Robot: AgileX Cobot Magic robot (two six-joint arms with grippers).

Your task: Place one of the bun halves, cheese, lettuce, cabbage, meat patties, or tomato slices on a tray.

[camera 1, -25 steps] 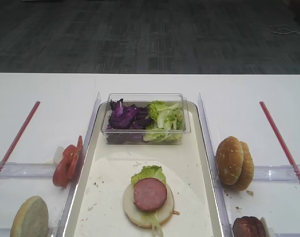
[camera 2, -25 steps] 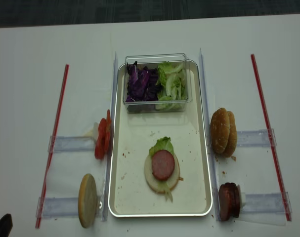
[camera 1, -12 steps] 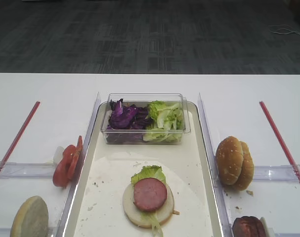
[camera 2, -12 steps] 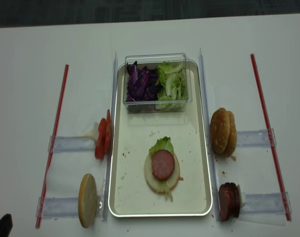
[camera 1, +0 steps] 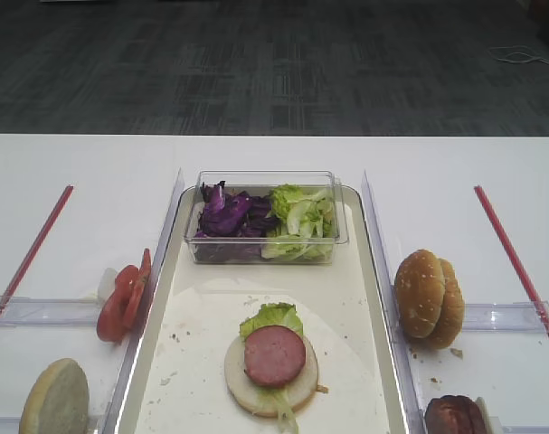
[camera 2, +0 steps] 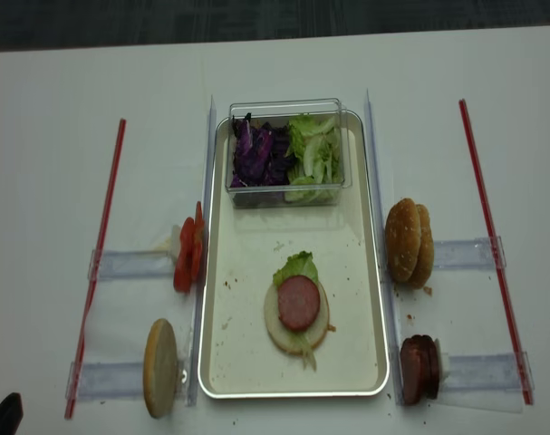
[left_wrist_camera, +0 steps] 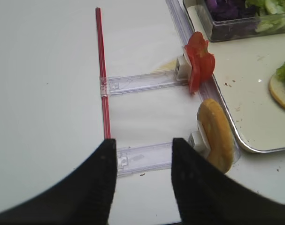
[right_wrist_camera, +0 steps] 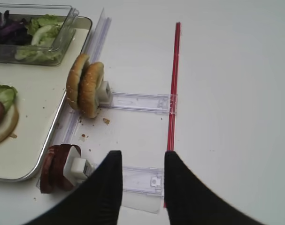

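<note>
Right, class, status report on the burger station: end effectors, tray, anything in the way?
Left end effector and right end effector open, empty, off the tray. Flat bun half, lettuce, meat patty stacked on it. Nothing in the way.

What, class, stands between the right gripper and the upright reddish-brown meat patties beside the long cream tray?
Nothing visible. In the right wrist view the right gripper hangs empty, jaws apart, over bare white table, with the reddish-brown meat patties just to its left in a clear holder, against the long cream tray.
</note>
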